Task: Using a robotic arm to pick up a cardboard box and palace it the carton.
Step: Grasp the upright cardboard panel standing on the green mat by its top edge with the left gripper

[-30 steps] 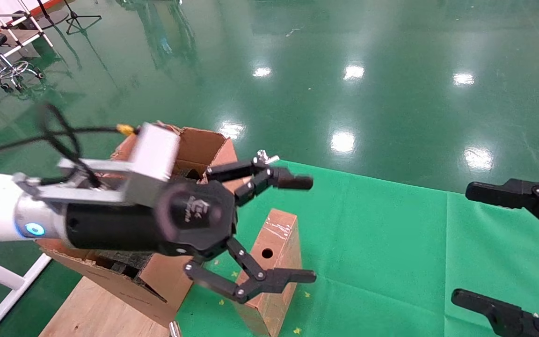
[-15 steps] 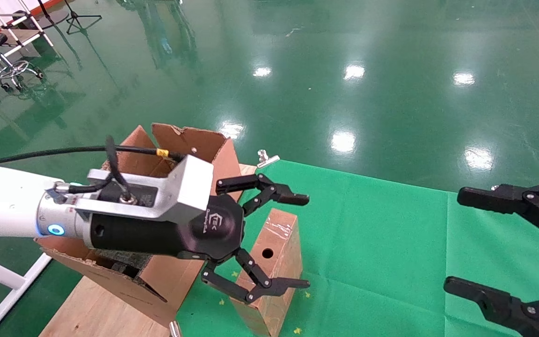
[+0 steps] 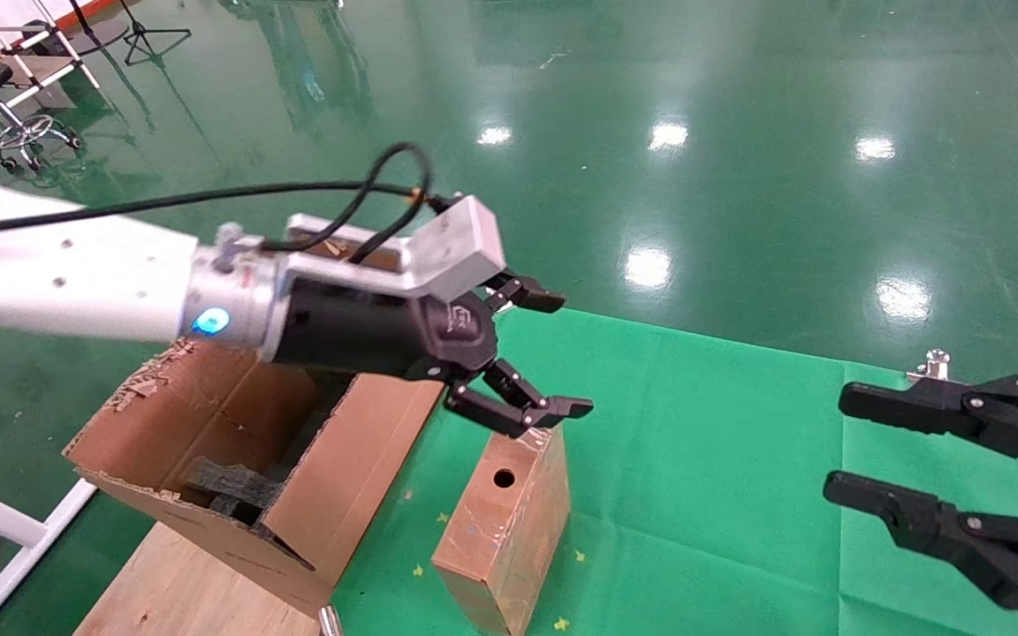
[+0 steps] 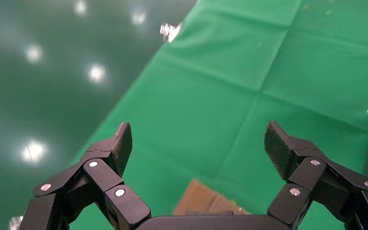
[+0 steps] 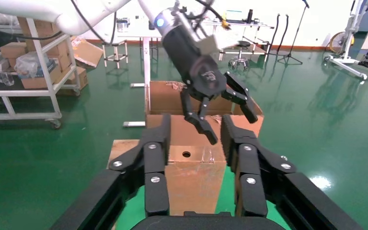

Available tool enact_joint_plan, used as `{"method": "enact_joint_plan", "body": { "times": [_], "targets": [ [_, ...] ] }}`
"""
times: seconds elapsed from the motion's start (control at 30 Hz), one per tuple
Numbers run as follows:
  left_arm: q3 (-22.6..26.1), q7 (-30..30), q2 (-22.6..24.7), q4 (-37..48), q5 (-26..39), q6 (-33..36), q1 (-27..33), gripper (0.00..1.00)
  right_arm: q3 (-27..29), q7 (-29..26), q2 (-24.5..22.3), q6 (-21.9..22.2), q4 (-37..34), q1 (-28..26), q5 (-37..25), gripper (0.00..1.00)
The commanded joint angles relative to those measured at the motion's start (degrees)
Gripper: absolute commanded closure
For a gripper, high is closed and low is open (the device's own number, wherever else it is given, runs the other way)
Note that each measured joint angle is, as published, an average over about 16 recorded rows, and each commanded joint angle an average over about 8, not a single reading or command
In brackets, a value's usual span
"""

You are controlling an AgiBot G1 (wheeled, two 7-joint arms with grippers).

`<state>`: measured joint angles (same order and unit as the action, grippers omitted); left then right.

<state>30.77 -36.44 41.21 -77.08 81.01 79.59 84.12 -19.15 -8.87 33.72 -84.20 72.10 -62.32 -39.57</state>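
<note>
The slim brown cardboard box [image 3: 500, 530] stands on the green cloth, its round hole facing up. The carton [image 3: 359, 477] stands just to its left with flaps open and dark foam [image 3: 226, 486] inside. The robotic arm, my left one, reaches over the carton. Its gripper [image 3: 562, 353] hangs open and empty above the box's far end. In the left wrist view the open gripper [image 4: 199, 136] has only a corner of the box [image 4: 206, 203] below it. My right gripper [image 3: 840, 446] is closing at the right edge. In the right wrist view that gripper [image 5: 196, 124] looks along the box [image 5: 191, 177] towards the carton [image 5: 172, 96].
The carton rests on a wooden board [image 3: 164, 583] beside the green cloth [image 3: 721, 459]. Metal clips [image 3: 938, 362] [image 4: 171, 31] hold the cloth's edges. A white frame leg [image 3: 5, 530] stands at the left. Shelving [image 5: 28, 72] and stools stand on the glossy green floor behind.
My left arm has dropped and swung back, taking its open gripper from high above the box to above its far end. The right gripper has barely moved and its fingers have closed about halfway.
</note>
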Motion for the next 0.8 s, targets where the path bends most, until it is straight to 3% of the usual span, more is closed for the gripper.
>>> {"method": "enact_joint_plan", "body": {
  "times": [0.03,0.3,0.43,0.6,0.8],
  "targets": [
    [1.95,-5.28,1.24,0.17,3.43,0.76,2.74,0.0,0.0,0.0,0.0,0.0,0.0,0.0,0.0,1.0],
    [10.27,-30.91,6.61,0.39,15.74,9.08,13.51,0.0,-0.01,0.0,0.0,0.0,0.0,0.0,0.0,1.0],
    [16.22,-41.89,8.99,0.61,18.99,11.08,18.24,0.0,-0.01,0.0,0.0,0.0,0.0,0.0,0.01,1.0],
    [22.05,-49.99,9.62,0.99,14.62,11.18,21.71,0.0,-0.01,0.01,0.0,0.0,0.0,0.0,0.01,1.0],
    [27.76,-54.92,9.55,0.91,8.89,10.93,23.59,0.0,-0.02,0.01,-0.01,0.01,0.0,0.0,0.01,1.0]
  ]
}}
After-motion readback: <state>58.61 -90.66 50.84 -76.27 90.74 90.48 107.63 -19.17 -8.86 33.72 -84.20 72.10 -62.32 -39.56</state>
